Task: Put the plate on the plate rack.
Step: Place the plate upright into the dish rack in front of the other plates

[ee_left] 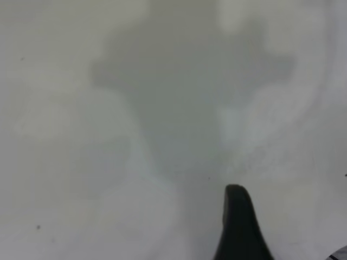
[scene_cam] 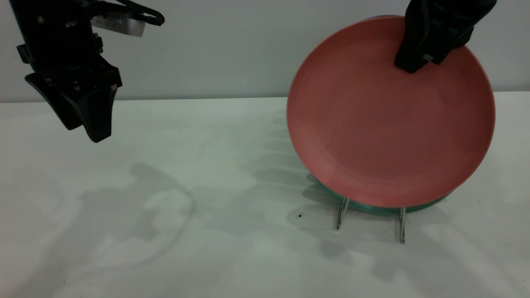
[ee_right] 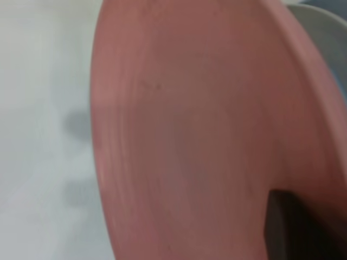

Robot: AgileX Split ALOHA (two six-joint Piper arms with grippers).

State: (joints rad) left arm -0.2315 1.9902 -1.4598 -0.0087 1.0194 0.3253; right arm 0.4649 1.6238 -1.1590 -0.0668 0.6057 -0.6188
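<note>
The salmon-pink plate [scene_cam: 389,124] stands almost upright at the right, its face towards the exterior camera. My right gripper [scene_cam: 414,66] is shut on its top rim, coming down from above. In the right wrist view the plate [ee_right: 195,135] fills the picture and one dark finger [ee_right: 295,227] lies against its face. The plate's lower edge is down at the silver wire plate rack [scene_cam: 340,215], whose front wires stick out below it. Whether the plate rests in a slot is hidden. My left gripper [scene_cam: 89,124] hangs idle above the table at the far left, away from the plate.
A teal-green plate [scene_cam: 385,210] stands in the rack right behind the pink one, only its bottom edge showing. A pale grey-blue edge [ee_right: 320,24] shows behind the pink plate's rim. White table [scene_cam: 186,248] spreads left of the rack and in front of it.
</note>
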